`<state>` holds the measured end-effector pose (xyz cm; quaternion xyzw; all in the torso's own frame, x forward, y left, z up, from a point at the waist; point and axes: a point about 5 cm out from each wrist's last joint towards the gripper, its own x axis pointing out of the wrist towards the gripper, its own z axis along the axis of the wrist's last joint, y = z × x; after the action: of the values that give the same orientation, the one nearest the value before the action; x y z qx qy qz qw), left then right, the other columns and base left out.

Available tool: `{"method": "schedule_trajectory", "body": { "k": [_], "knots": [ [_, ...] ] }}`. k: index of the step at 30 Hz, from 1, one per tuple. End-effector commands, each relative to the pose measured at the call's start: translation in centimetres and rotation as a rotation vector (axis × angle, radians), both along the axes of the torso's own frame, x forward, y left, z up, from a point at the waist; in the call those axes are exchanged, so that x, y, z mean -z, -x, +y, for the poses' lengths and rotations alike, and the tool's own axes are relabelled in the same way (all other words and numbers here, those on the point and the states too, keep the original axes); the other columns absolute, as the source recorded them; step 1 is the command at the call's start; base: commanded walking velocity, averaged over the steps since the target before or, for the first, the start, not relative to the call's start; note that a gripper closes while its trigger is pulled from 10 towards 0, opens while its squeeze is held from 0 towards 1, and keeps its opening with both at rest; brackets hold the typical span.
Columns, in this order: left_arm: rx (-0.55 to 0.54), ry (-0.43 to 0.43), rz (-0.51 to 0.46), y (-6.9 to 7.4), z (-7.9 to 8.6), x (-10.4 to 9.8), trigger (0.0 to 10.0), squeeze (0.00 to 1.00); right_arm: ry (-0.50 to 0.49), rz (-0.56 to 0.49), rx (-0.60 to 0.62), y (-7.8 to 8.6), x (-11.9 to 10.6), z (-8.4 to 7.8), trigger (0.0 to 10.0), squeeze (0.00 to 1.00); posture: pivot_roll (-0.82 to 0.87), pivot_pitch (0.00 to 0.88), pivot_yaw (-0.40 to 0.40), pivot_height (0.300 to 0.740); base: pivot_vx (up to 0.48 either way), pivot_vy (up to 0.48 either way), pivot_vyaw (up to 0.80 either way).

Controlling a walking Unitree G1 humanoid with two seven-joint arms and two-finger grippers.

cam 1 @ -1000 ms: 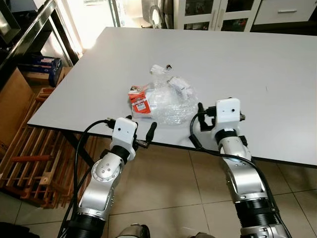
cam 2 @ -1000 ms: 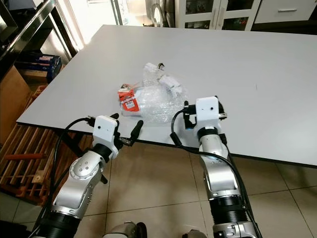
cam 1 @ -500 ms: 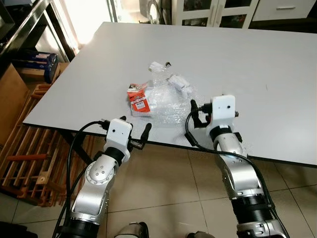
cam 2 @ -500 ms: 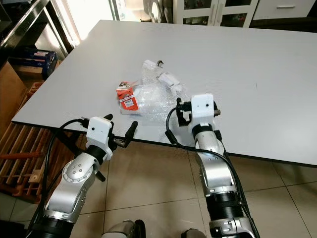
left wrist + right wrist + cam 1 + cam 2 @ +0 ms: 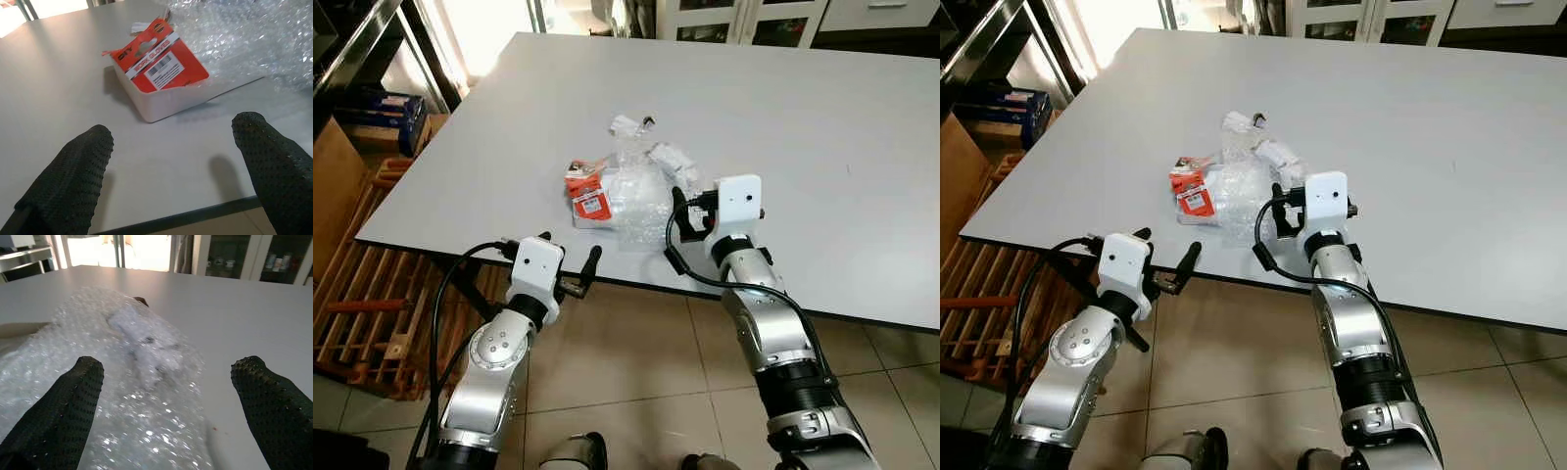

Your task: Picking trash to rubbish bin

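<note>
Reaching: your right pincer (image 5: 166, 406) wide, straddling bubble wrap (image 5: 641, 201) for grab; left pincer (image 5: 171, 161) wide at counter (image 5: 822, 117) edge, facing glove packet (image 5: 161, 68).

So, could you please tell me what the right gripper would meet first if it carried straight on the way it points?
Most likely the bubble wrap: the right gripper has its jaws open with the crumpled sheet lying directly ahead between them on the table. Exact depth is hard to judge.
</note>
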<state>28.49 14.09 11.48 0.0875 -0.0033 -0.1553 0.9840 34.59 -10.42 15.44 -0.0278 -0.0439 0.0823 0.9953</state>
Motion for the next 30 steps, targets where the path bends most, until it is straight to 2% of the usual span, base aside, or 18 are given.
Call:
{"method": "schedule_trajectory", "body": {
  "k": [1,9,16,17,18,19,20,22,23,30],
  "knots": [
    [-0.019,-0.013,0.001,0.3,0.4,0.0,10.0,0.0,-0.018,-0.039,-0.039,-0.3,-0.7,0.9,10.0,0.0,0.14,0.195,0.052,0.74,0.0,0.0,0.0],
    [-0.024,-0.017,0.006,0.6,0.4,0.0,10.0,0.0,-0.033,-0.028,-0.08,-0.6,-0.6,1.9,10.0,0.0,0.15,0.203,0.044,0.74,0.0,0.0,0.0],
    [-0.027,-0.019,0.006,0.7,0.3,-0.1,10.0,0.0,-0.104,0.136,-0.062,-0.9,2.5,1.8,10.0,0.0,0.16,0.206,0.045,0.74,0.0,0.0,0.0],
    [-0.027,-0.019,0.006,0.7,0.2,-0.1,10.0,0.0,-0.112,0.149,-0.062,-0.8,2.8,1.8,9.6,0.0,0.16,0.206,0.045,0.74,0.0,0.0,0.0],
    [-0.027,-0.02,0.006,0.7,0.2,-0.1,10.0,0.0,-0.119,0.16,-0.061,-0.8,3.0,1.7,8.8,0.0,0.16,0.206,0.045,0.74,0.0,0.0,0.0],
    [-0.027,-0.02,0.006,0.7,0.2,-0.1,10.0,0.0,-0.123,0.165,-0.061,-0.8,3.1,1.7,8.8,0.0,0.16,0.206,0.045,0.74,0.0,0.0,0.0],
    [-0.027,-0.021,0.006,0.7,0.2,-0.1,10.0,0.0,-0.122,0.171,-0.062,-0.8,3.3,1.6,4.6,0.0,0.16,0.206,0.045,0.74,0.0,0.0,0.0],
    [-0.028,-0.022,0.007,0.7,0.2,-0.1,10.0,0.0,-0.126,0.179,-0.054,-0.8,3.5,1.4,3.0,0.0,0.16,0.206,0.045,0.74,0.0,0.0,0.0],
    [-0.029,-0.022,0.006,0.7,0.2,-0.1,10.0,0.0,-0.126,0.181,-0.049,-0.8,3.6,1.3,0.2,0.0,0.16,0.206,0.045,0.74,0.0,0.0,0.0],
    [-0.03,-0.024,0.006,0.7,0.2,-0.1,10.0,0.0,-0.131,0.191,-0.02,-0.9,3.9,0.8,0.0,0.0,0.16,0.208,0.044,0.74,0.0,0.0,0.0]
  ]
}}
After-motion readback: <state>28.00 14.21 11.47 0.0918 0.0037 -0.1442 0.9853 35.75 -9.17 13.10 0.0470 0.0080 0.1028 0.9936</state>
